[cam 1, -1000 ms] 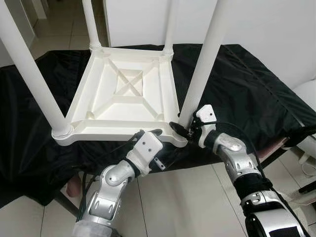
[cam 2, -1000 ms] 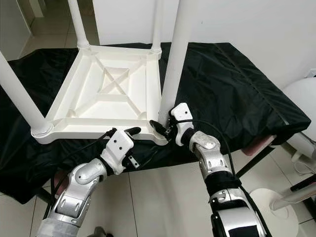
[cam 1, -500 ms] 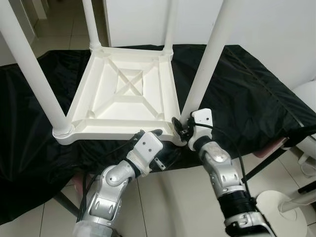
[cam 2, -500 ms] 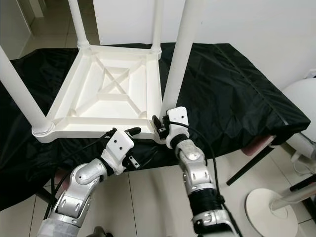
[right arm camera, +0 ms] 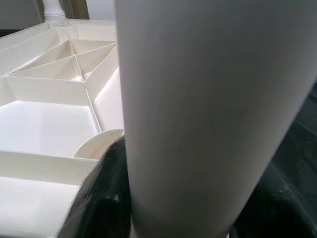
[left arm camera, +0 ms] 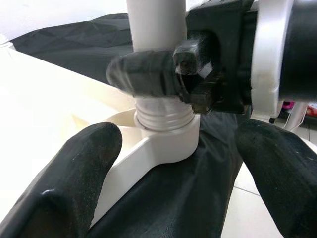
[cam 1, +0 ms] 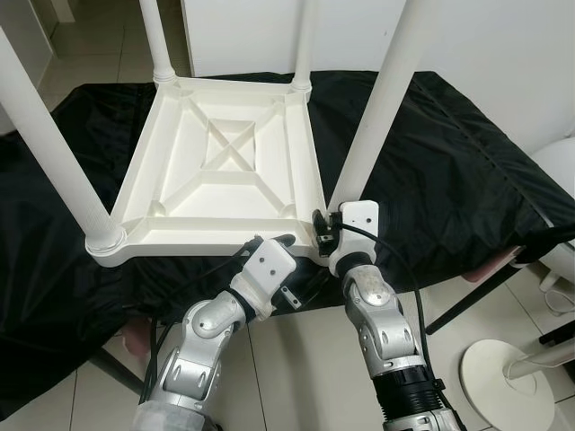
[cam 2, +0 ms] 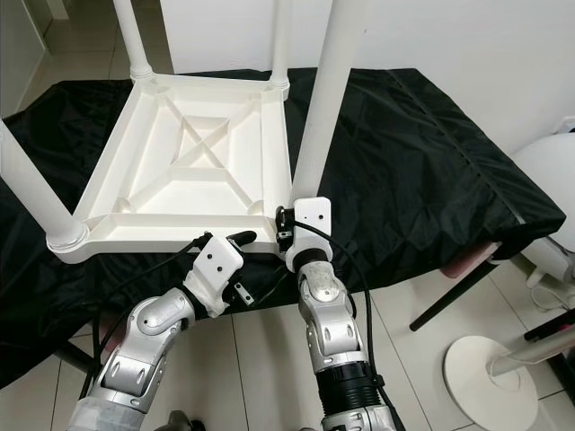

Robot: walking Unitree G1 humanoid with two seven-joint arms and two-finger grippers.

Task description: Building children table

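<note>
Head pair looks down; wrist cameras near leg (right arm camera: 208, 109).

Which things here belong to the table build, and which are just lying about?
Job:
- upside-down white plastic tabletop
- white plastic leg, near right corner, threads showing at socket
- right gripper, clamped on that leg's base
- left gripper, open by the same corner
- three other white legs, upright

Lying about:
- black cloth under the tabletop
- white round stand base on floor

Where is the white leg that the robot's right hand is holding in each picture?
Left eye view: leg, right of middle.
Right eye view: leg, middle.
Left wrist view: leg, top, right hand around it.
Right wrist view: leg, huge, close.
Shared landmark: upturned white table.
</note>
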